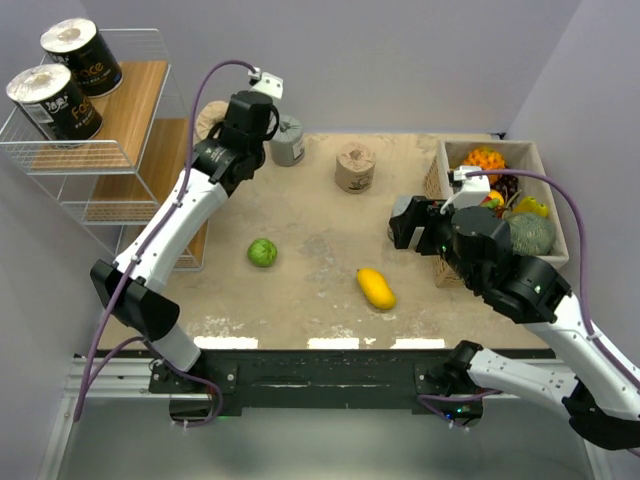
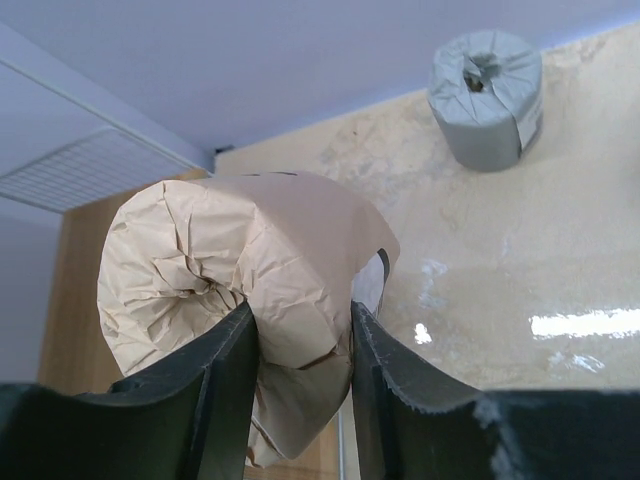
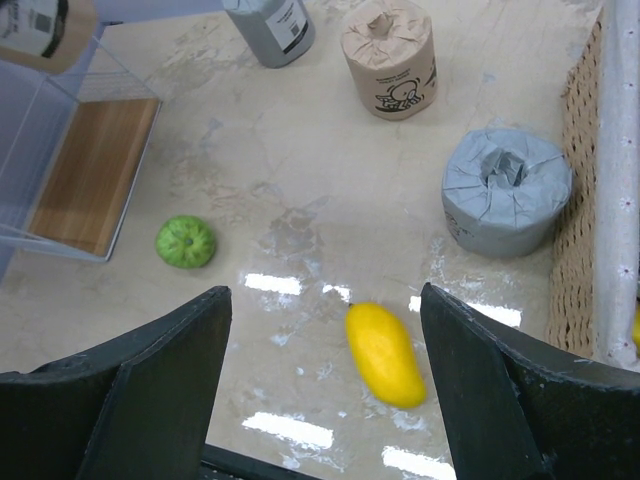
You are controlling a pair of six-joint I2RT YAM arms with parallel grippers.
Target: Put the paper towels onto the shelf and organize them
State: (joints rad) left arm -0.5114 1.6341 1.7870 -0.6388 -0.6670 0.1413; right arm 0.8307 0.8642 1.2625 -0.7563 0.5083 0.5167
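Note:
My left gripper (image 1: 224, 123) is shut on a tan paper towel roll (image 1: 208, 118), held beside the white wire shelf (image 1: 140, 95). In the left wrist view the crumpled tan roll (image 2: 240, 265) sits squeezed in that gripper (image 2: 300, 322). Two black rolls (image 1: 68, 75) stand on the shelf's top tier. A grey roll (image 1: 288, 140) and a second tan roll (image 1: 354, 167) stand on the table's far side. My right gripper (image 1: 398, 222) is open and empty above the table (image 3: 325, 300). Another grey roll (image 3: 505, 190) stands just ahead of it, by the box.
A green fruit (image 1: 262, 252) and a yellow mango (image 1: 376, 288) lie mid-table; the mango (image 3: 385, 355) lies below my right gripper. A tan box of fruit (image 1: 528, 155) stands at the right. The shelf's lower wooden boards (image 1: 150, 170) are bare.

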